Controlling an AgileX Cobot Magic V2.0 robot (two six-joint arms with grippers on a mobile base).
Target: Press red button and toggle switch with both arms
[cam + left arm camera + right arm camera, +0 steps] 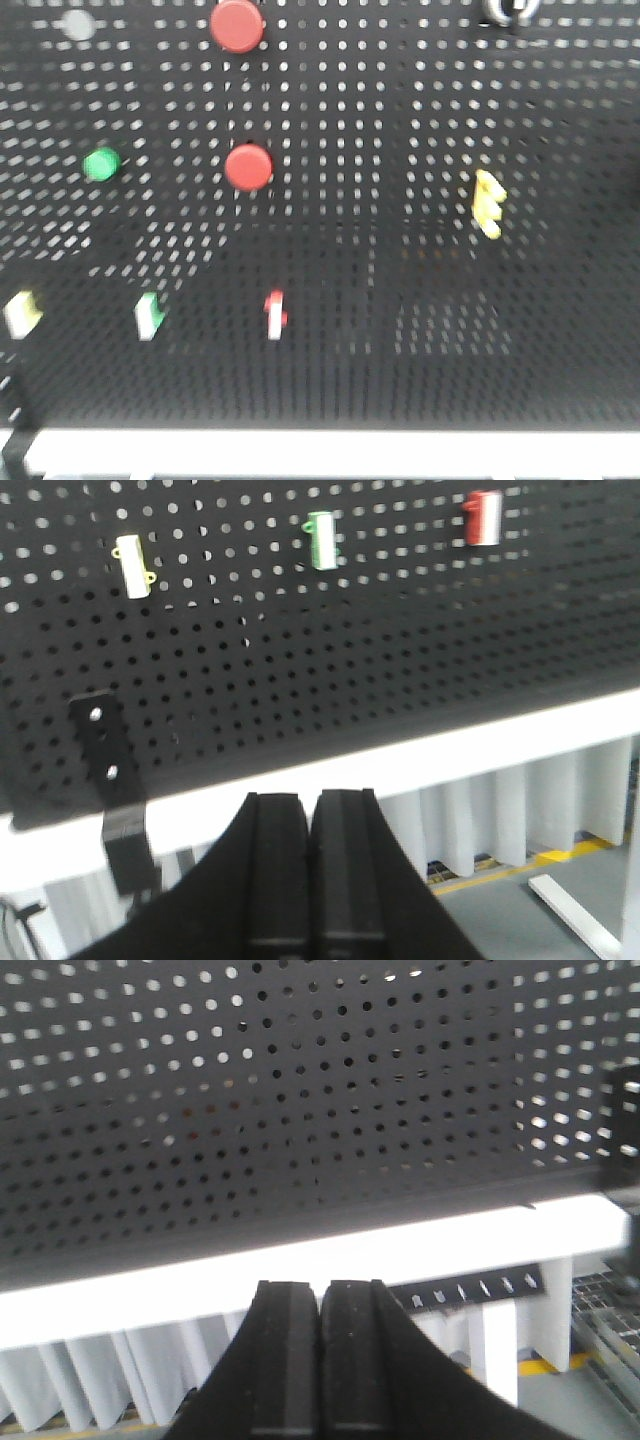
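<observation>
Below red button [237, 25] (larger), smaller twin [248, 167]

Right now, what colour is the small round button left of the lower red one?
Green; the small round button shows best in the front-facing view.

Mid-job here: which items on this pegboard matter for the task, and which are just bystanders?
Job: large round red push button; yellow toggle-like switch, probably; left gripper; right gripper.
Bystanders: smaller round red button; small green round button; small yellow-and-white switch; small green-and-white switch; small red-and-white switch; black perforated pegboard.
</observation>
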